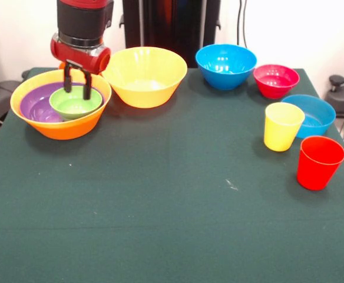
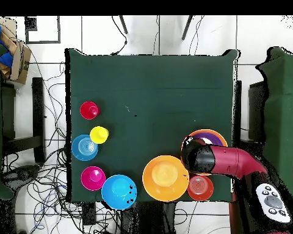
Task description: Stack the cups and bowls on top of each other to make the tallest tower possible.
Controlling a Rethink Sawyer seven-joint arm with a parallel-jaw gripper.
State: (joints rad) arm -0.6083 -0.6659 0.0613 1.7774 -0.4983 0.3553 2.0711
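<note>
**Green bowl seated in the tower**

The tower [image 1: 60, 127] sat by my table's near-right corner: yellow-orange bowl [image 1: 19, 97], purple bowl [image 1: 35, 105], green bowl [image 1: 75, 105]. My gripper [image 1: 78, 89] stood open over its rim; I judged a straight lift safest.

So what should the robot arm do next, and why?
Probably lift straight up. The gripper stands with its fingers open at the rim of the green bowl, which already sits nested in the purple bowl inside the big orange bowl. That placement looks finished, so clearing away seems sensible.
</note>
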